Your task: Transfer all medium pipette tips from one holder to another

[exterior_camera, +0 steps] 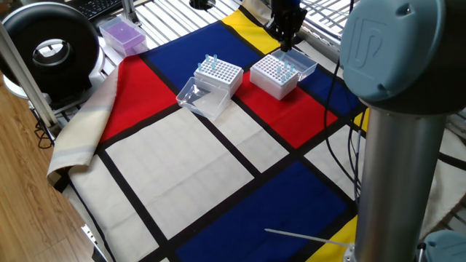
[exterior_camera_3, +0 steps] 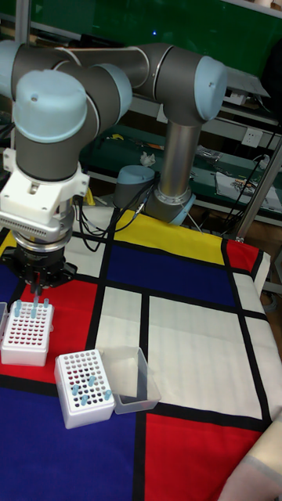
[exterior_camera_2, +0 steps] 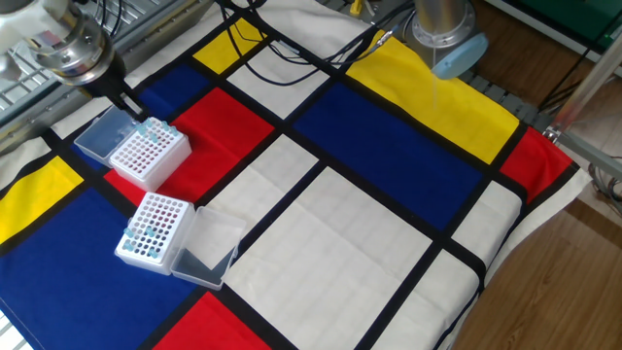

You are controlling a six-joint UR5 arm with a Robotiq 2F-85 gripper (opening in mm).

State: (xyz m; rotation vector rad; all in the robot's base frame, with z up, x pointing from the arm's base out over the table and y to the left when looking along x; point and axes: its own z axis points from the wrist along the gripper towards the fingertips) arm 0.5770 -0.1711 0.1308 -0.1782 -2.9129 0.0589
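Here, fingers (exterior_camera_3: 37, 295) above pipette tips (exterior_camera_3: 35, 304)

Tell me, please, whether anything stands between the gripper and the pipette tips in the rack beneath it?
Nothing visible does. The gripper hangs right above the rack, whose clear lid lies open to the side, and the pipette tips stand exposed.
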